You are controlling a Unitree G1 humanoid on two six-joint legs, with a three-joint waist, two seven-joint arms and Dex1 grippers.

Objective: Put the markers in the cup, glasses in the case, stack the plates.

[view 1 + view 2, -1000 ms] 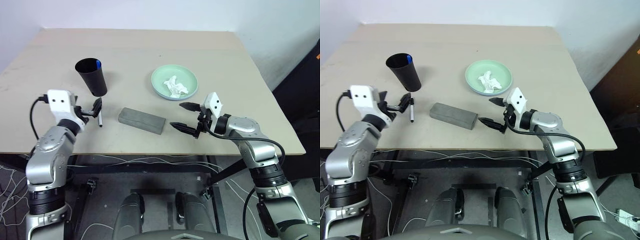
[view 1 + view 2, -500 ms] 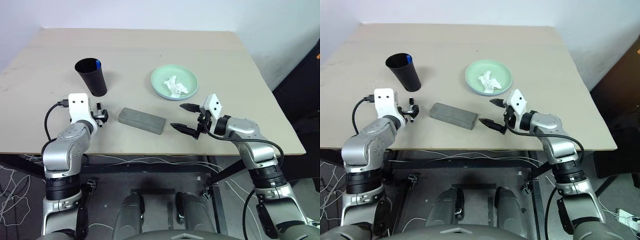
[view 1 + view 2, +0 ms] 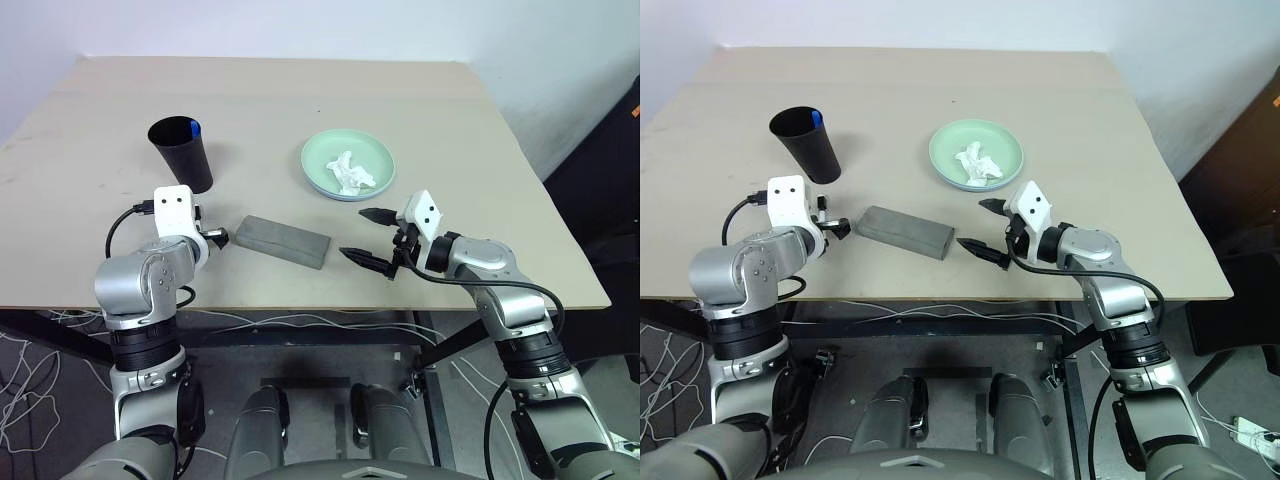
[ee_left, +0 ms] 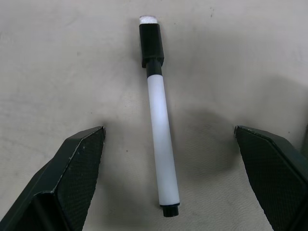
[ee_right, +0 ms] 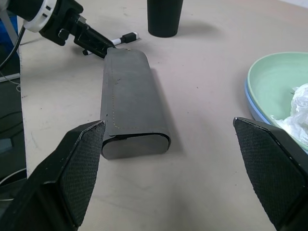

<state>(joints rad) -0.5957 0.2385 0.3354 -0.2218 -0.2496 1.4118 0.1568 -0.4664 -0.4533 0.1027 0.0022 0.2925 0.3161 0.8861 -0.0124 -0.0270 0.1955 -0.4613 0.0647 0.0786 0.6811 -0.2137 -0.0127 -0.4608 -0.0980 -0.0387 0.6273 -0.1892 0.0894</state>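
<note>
A white marker with a black cap lies flat on the table between the fingers of my open left gripper, which tilts down over it just in front of the black cup. A blue-capped marker stands inside the cup. The grey case lies shut at the table's front middle. My right gripper hovers open and empty by the case's right end. The mint green plate rests on the light blue plate. The glasses are out of view.
A crumpled white tissue lies in the green plate. The table's front edge runs just below both grippers. Cables hang under the table.
My left gripper has tipped downward and shifted a little right and lower, so it now sits over the black-capped marker. The right arm has kept still.
</note>
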